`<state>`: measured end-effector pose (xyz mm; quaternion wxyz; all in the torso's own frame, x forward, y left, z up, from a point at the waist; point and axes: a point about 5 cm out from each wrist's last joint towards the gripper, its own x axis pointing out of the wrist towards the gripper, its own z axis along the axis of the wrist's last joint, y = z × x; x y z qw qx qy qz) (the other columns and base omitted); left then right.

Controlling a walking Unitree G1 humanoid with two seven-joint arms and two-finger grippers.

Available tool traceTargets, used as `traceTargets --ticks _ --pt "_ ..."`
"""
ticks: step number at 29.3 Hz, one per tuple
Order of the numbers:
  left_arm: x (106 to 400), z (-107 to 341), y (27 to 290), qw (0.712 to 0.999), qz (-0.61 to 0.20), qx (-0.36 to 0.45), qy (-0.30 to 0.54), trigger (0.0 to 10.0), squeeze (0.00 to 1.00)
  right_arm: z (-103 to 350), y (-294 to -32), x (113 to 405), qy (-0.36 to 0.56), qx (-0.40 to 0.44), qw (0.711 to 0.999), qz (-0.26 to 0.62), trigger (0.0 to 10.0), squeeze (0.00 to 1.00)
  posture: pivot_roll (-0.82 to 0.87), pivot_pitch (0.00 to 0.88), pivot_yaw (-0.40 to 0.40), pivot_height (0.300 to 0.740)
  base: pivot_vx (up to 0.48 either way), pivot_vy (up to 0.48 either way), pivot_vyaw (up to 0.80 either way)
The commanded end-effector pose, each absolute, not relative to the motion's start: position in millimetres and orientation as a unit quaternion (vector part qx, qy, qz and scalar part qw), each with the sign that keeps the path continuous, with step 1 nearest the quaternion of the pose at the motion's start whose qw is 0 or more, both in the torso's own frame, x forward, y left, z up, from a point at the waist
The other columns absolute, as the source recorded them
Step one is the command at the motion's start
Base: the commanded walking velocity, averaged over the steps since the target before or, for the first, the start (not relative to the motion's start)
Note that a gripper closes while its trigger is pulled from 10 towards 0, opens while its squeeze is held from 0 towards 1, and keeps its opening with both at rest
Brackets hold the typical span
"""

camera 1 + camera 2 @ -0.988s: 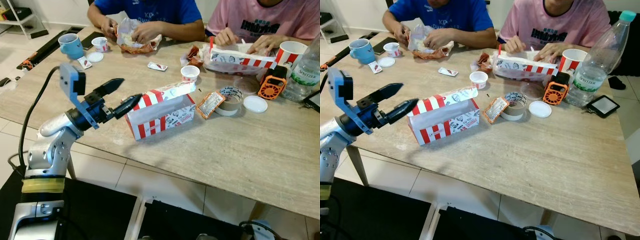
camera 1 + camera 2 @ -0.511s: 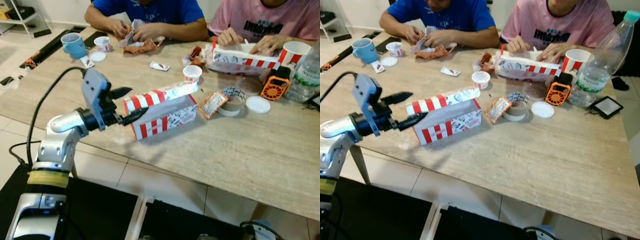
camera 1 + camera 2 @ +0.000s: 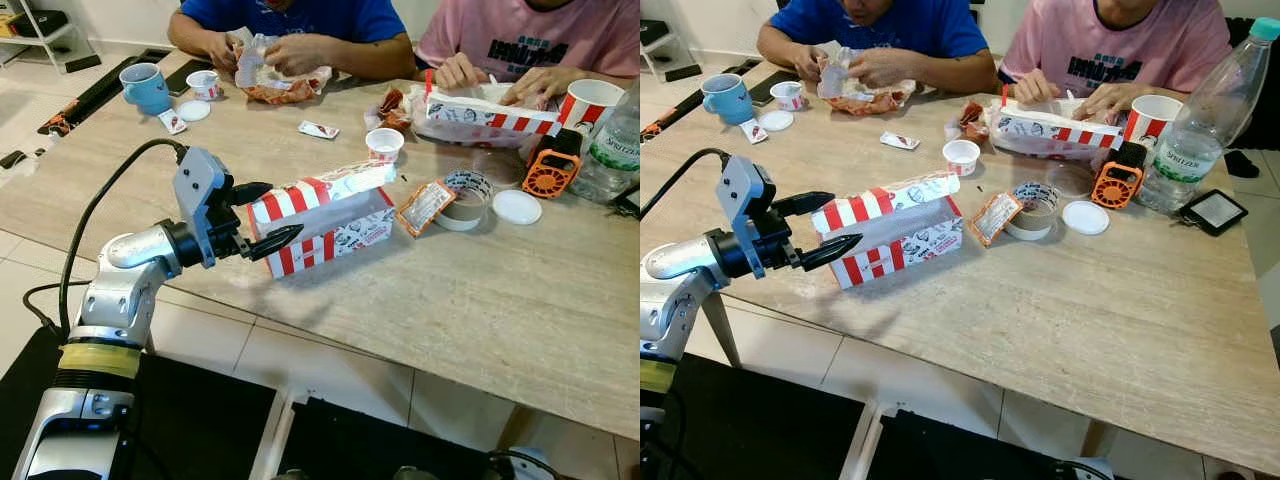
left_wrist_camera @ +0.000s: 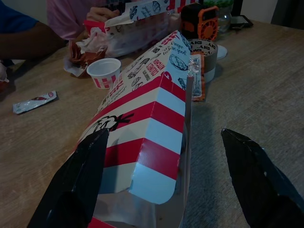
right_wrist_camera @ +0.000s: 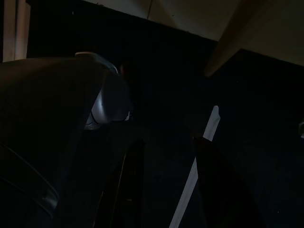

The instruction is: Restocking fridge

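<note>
The left gripper (image 3: 262, 214) is spread wide, its fingers either side of the near end of the red-and-white striped carton (image 3: 322, 215), which lies near the table's (image 3: 480, 310) front edge. Past the carton sit a small paper cup (image 3: 384, 145), a foil sachet (image 3: 422, 207) and a tape roll (image 3: 461, 200). Toward the far right corner stand an orange device (image 3: 551, 168) and a water bottle (image 3: 614, 142); the right gripper's fingers can be dimly made out in the dark, spread apart.

Left arm (image 3: 130, 275) raised, bent at elbow, forearm reaching forward over table edge. Left gripper (image 3: 262, 214) held level, two black fingers (image 4: 78, 183) spread wide apart, one either side of the near end of a striped carton, not closed on it. Right gripper (image 5: 166, 190) hanging low in deep shade, fingers dimly seen with a gap between them.
</note>
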<state>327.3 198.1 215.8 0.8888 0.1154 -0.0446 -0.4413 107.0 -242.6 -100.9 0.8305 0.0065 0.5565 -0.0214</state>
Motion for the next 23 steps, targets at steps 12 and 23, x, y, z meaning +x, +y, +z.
traceTargets --ticks 12,23 --pt "332.8 214.3 208.9 0.903 -0.419 0.09 -0.041 10.0 0.0 -101.2 -243.6 103.9 0.556 0.006 0.831 -0.021 10.0 0.0 -0.06 0.174 0.048 0.74 0.0 0.0 0.0" --pt "333.3 211.4 209.4 0.894 -0.445 0.032 -0.036 10.0 0.0 -100.1 -245.9 105.6 0.554 0.003 0.832 -0.02 10.0 0.0 -0.06 0.176 0.04 0.74 0.0 0.0 0.0"
